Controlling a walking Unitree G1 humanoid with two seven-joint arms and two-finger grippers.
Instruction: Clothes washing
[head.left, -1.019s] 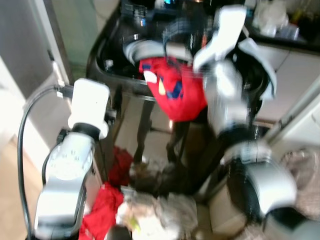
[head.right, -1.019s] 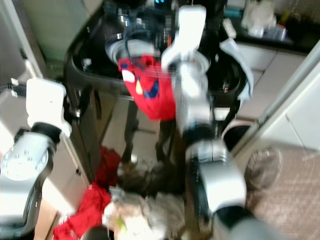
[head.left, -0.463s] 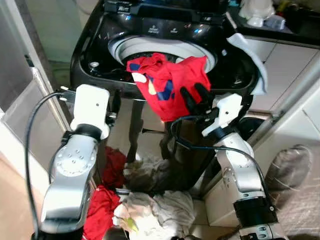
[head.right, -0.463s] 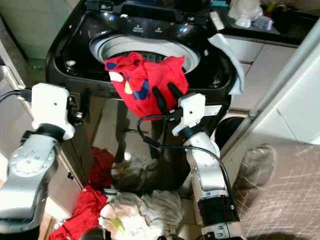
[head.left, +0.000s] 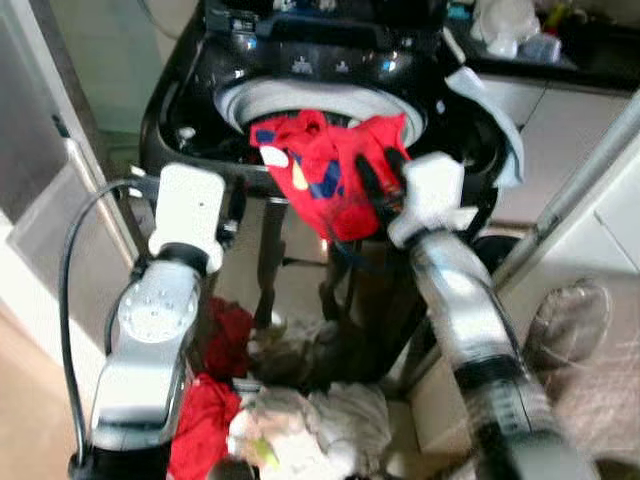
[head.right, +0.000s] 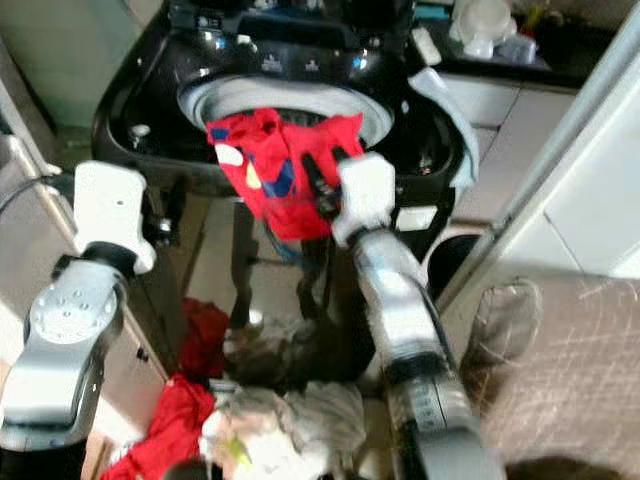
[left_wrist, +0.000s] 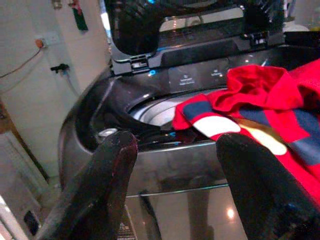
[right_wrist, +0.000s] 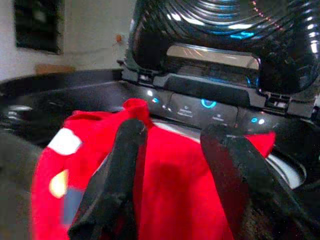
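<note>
Black top-load washing machine (head.left: 190, 95), lid up, red garment (head.left: 335, 175) draped over its front rim. Floor (head.left: 300, 275) below carries a pile of red, white and grey clothes (head.left: 290, 420)

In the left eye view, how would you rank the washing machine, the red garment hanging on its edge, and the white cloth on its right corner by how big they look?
1. Washing machine, clearly the largest.
2. Red garment, draped over the front rim.
3. White cloth, which looks smallest, though part of it may be hidden.
</note>
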